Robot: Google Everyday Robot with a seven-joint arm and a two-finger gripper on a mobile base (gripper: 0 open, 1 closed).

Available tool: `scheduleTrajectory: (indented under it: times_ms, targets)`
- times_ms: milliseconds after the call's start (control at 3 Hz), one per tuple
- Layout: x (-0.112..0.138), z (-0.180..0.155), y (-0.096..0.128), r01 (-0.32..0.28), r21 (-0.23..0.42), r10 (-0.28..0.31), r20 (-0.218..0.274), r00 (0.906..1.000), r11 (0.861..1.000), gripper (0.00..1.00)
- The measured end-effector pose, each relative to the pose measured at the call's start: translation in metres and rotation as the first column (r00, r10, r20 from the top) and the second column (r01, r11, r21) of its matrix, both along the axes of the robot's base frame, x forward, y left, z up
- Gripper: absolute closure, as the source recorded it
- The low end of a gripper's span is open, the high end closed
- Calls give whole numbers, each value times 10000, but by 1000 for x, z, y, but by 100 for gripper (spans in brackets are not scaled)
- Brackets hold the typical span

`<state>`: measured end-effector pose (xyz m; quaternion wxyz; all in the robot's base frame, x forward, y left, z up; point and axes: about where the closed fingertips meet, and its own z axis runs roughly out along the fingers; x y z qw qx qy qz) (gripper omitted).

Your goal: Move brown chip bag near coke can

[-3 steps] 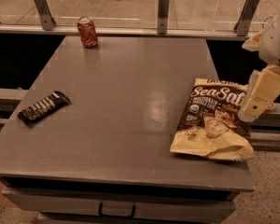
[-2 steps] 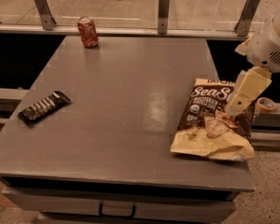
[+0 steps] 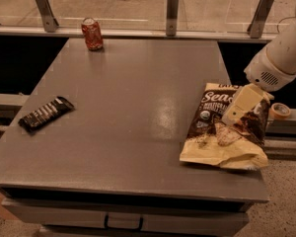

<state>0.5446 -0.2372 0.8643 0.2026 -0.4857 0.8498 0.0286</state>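
The brown chip bag lies flat at the right edge of the grey table, its dark front with white "Sea Salt" lettering facing up and its tan bottom edge toward the front. The coke can stands upright at the far left corner of the table, far from the bag. My gripper hangs from the white arm at the right and sits over the bag's upper right part, covering some of the lettering.
A slim dark wrapper with white stripes lies near the table's left edge. A railing with metal posts runs behind the table. A roll of tape sits on a ledge to the right of the bag.
The arm has swung left and downward, so my gripper has moved from beside the bag's right edge to over the bag. The bag, can and wrapper have not moved.
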Motion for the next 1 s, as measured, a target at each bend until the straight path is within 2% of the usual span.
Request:
scheduleTrajectory:
  times_ms: [333, 667, 1000]
  targets:
    - [6, -21, -1, 469, 280, -460, -320, 9984, 9985, 18]
    - [7, -30, 0, 695, 542, -668, -515, 9964, 9961, 41]
    - [6, -27, 2, 694, 683, -662, -482, 9966, 9952, 65]
